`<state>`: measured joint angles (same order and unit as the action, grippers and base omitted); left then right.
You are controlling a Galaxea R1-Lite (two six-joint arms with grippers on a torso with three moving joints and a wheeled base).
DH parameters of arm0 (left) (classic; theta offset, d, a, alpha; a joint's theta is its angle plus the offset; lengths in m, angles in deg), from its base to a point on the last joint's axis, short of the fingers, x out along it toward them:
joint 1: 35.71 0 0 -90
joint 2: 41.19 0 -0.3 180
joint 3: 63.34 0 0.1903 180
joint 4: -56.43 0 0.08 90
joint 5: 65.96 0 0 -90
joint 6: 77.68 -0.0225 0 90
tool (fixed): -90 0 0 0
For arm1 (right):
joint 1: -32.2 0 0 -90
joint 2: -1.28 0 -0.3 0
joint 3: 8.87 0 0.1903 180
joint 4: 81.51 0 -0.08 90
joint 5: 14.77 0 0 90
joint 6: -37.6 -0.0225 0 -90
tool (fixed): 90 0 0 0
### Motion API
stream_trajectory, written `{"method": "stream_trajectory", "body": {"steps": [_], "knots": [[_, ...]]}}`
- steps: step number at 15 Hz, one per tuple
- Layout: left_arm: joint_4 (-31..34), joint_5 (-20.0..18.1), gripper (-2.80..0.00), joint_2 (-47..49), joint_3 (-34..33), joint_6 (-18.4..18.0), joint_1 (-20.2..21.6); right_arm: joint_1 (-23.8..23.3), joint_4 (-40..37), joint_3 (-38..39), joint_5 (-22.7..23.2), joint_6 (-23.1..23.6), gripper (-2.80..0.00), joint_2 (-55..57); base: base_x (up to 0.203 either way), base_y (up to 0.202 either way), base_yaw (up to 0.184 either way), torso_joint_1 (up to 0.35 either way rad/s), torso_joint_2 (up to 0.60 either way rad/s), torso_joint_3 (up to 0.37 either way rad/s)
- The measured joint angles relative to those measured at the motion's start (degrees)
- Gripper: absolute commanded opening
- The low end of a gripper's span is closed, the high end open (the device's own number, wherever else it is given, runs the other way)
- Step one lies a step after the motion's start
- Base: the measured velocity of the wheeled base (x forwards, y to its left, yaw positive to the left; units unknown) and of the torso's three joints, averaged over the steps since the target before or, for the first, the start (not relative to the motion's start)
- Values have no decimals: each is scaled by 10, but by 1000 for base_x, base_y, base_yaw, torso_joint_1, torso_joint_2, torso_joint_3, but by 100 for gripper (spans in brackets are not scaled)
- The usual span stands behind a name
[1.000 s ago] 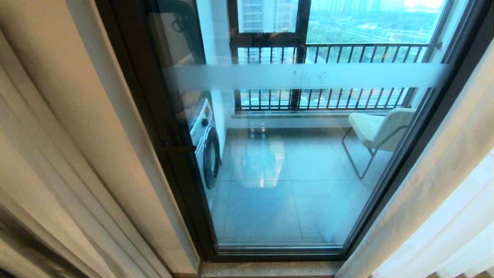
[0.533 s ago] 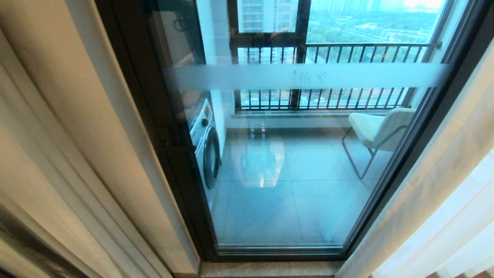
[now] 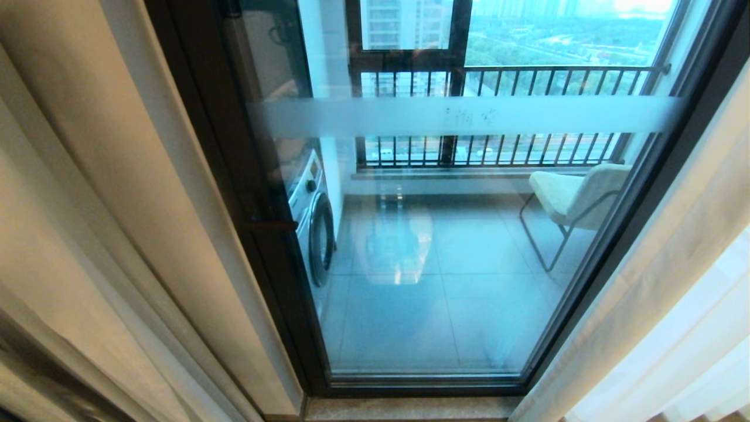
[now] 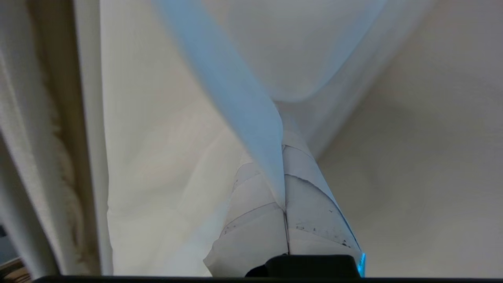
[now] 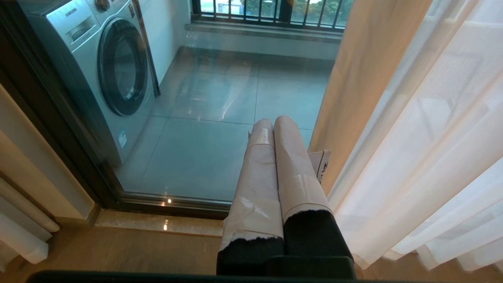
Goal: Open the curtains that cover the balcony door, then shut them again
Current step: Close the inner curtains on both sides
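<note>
On my left wrist view the left gripper (image 4: 283, 173) has its two taped fingers (image 4: 314, 212) pressed together with a fold of the sheer curtains (image 4: 243, 90) pinched between them; the fold runs out from the fingertips as a taut pale-blue ridge, and the rest of the white fabric fans away on both sides. Beside that sheer panel a thicker beige drape (image 4: 51, 137) hangs in lengthwise folds. The right gripper (image 5: 271, 125) hangs free, its wrapped fingers (image 5: 290, 165) closed flat against each other with nothing between them, pointing toward the glass near the floor and close beside the right-hand beige drape (image 5: 365, 78) without my being able to say it touches. From the head camera neither arm shows. The balcony door (image 3: 445, 246) stands uncovered in the middle, its long axis upright, dark frame (image 3: 234, 193) on either side and a frosted band (image 3: 463, 115) running level across the glass. The curtains are gathered off to both sides: pale pleats at the left (image 3: 70, 246) and sheer white folds at the right edge (image 3: 697, 328), all hanging lengthwise down to the floor. Through the glass I see a washing machine (image 3: 313, 217) with its round door shut, a pale chair (image 3: 577, 196), and a black railing (image 3: 515, 117).
</note>
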<state>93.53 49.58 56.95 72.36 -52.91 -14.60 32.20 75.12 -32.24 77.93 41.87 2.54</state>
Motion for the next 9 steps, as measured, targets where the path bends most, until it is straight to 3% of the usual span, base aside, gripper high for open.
{"method": "stream_trajectory", "body": {"steps": [9], "knots": [[-1,0,-280,-69,-51,-6,-126,0,0,0,0,0,-280,-7,0,0,0,0,0,0]]}}
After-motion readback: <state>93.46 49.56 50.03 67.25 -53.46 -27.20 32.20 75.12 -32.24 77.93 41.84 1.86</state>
